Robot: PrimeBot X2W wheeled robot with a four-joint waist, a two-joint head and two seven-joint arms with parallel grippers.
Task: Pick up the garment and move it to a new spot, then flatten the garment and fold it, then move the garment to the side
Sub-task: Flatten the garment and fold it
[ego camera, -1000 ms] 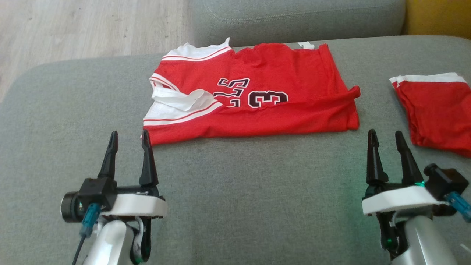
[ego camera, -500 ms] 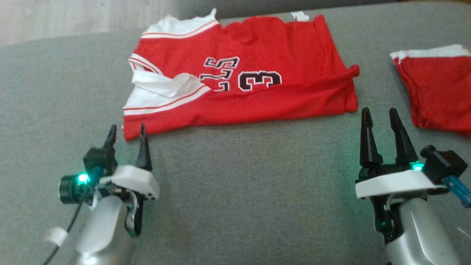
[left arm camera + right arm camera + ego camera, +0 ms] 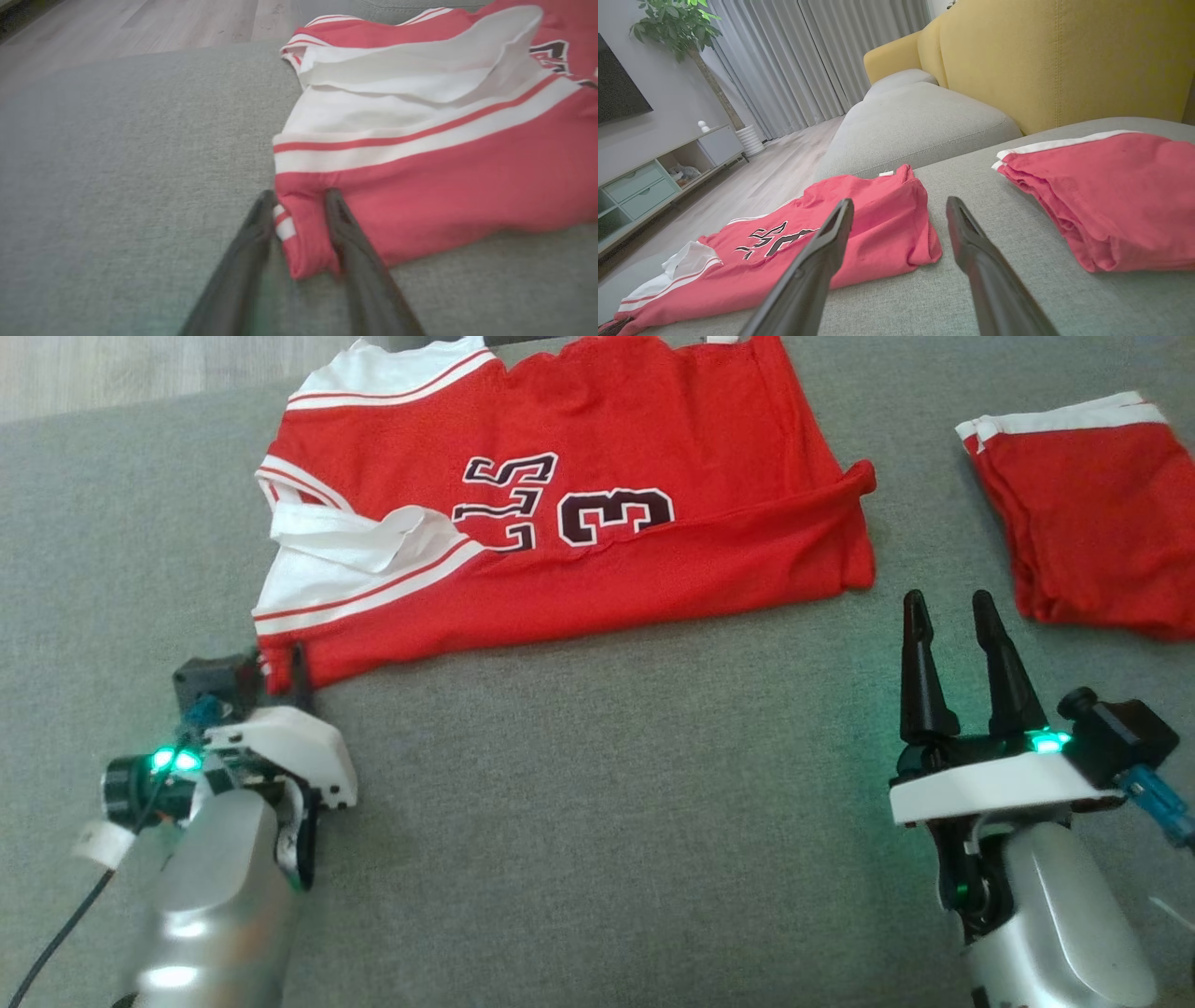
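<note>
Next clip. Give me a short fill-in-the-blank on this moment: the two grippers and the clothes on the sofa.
1. The left gripper has its fingers on either side of a ____ of the jersey.
2. The right gripper has its fingers ____ and holds nothing.
3. The folded garment lies to the robot's ____ of the jersey.
4. Both lie on a ____ sofa.

Missing words: corner; open; right; grey.

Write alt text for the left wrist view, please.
The left end effector straddles the near corner of a red and white jersey with its two dark fingers apart. The jersey lies on a grey sofa cushion, wooden floor beyond.
</note>
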